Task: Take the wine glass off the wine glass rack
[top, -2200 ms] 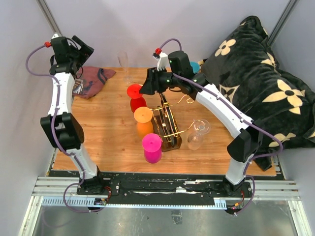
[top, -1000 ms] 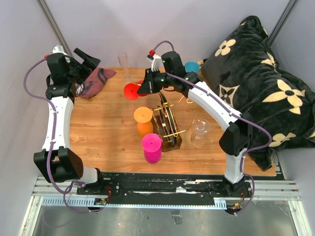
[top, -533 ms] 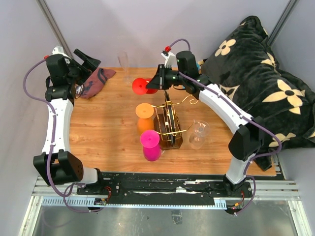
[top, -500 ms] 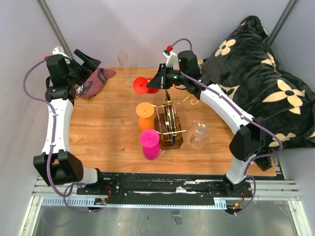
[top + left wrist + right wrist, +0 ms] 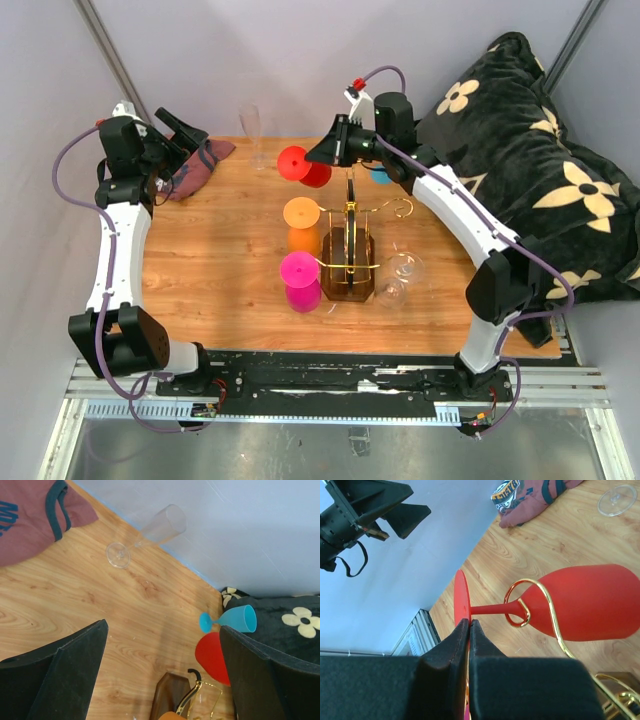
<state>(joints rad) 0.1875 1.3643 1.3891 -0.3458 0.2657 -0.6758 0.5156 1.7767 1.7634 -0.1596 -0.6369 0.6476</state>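
I am watching the right claw (image 5: 469, 626) first. It is pinching tight on the thin edge of the red wine glass's (image 5: 585, 602) round foot. The glass is hanging upside down over the far side of the table (image 5: 220, 260). A gold curl (image 5: 524, 581) of the wine glass rack (image 5: 350, 278) is sitting right at the stem, and I cannot tell if it is hooked around it. The rack is standing mid-table, with an orange glass (image 5: 301, 213) and a pink glass (image 5: 298, 270) just beside it. The left claw (image 5: 162, 670) is hanging wide open, holding nothing.
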